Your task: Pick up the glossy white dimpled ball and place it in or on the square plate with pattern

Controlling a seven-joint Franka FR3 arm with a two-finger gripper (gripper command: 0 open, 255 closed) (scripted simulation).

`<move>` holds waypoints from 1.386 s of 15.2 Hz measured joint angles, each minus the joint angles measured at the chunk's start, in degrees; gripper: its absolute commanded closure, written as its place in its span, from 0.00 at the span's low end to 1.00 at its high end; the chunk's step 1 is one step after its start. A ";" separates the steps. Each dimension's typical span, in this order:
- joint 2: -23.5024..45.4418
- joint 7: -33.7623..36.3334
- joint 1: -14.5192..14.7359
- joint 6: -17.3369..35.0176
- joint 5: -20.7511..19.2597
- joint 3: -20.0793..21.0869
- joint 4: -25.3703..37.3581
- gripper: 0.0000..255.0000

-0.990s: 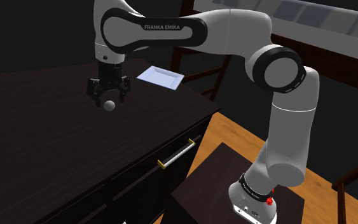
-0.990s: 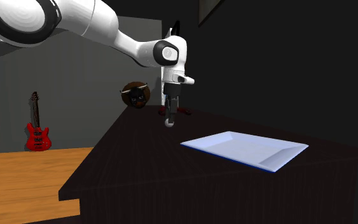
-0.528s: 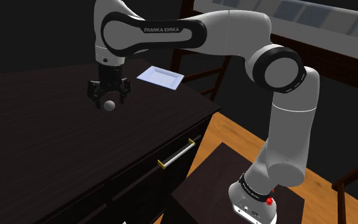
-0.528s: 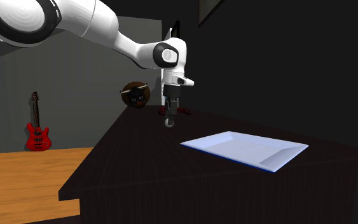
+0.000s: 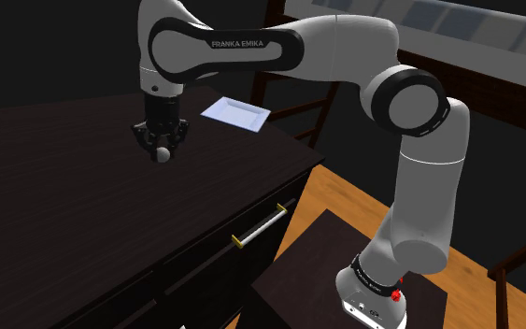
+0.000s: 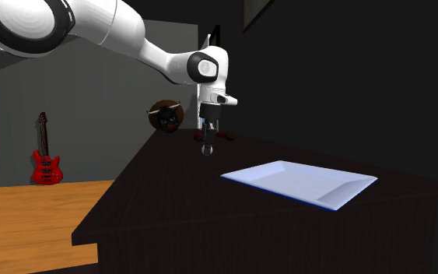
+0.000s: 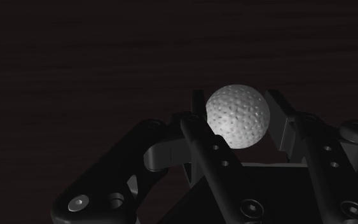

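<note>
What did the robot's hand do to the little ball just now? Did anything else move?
The gripper closed its fingers on the white dimpled ball; a second ago they were spread apart on either side of it. The ball looks to be in the same spot over the dark table, not clearly lifted. The square plate has not moved.

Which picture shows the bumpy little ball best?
The wrist view: the golf ball is close up, dimples plain, clasped by the tool. The shoulder and second exterior views show it as a small pale dot at the tool's tip.
</note>
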 measured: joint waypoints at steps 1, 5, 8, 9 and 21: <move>0.00 0.00 0.00 0.00 0.00 0.00 0.00 1.00; -0.03 0.06 0.03 -0.83 0.00 0.02 0.80 1.00; 0.06 0.32 0.20 -3.10 -0.05 0.08 3.21 1.00; 0.04 0.41 0.25 -3.91 -0.05 0.10 4.01 1.00; 1.61 1.42 1.16 -13.55 -0.54 0.26 15.27 1.00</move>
